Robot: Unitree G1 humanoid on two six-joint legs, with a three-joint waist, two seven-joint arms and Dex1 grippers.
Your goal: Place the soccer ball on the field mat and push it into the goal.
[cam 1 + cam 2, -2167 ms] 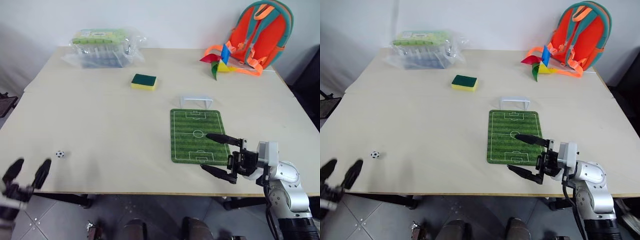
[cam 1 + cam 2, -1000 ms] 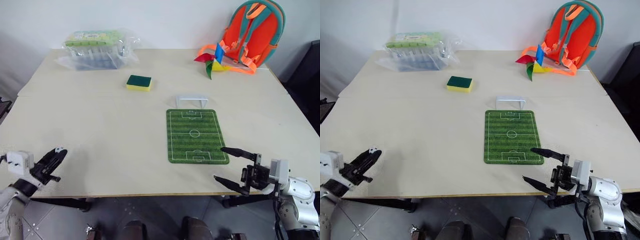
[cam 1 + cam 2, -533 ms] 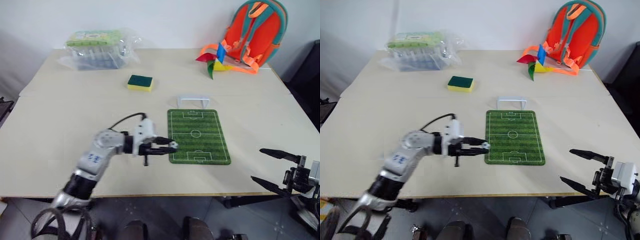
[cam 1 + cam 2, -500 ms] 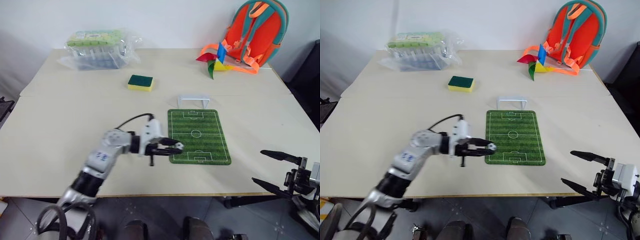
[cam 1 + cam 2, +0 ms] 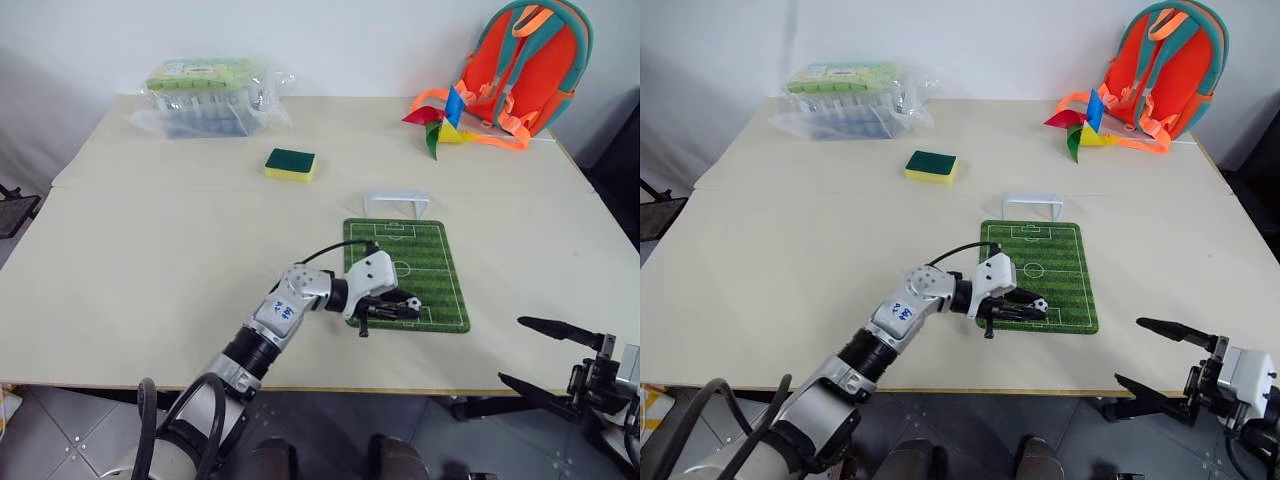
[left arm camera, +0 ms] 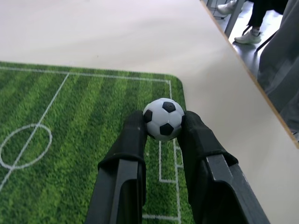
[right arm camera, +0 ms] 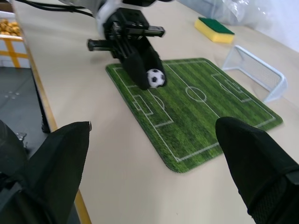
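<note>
The soccer ball, small and white with black patches, sits pinched between the fingertips of my left gripper, which is shut on it. The ball hangs low over the near end of the green field mat, by its penalty box; I cannot tell whether it touches the mat. The white goal stands at the mat's far end. My right gripper is open and holds nothing, over the table's front edge to the right of the mat. The right wrist view has the held ball over the mat.
A green-and-yellow sponge lies beyond the goal to the left. A plastic-wrapped pack sits at the back left. An orange backpack and a coloured pinwheel are at the back right. The table's front edge runs close below the mat.
My left arm has swung from the table's left front edge rightward to the mat's near end, carrying the ball. The right gripper has drawn back right, its fingers still over the table's front edge.
</note>
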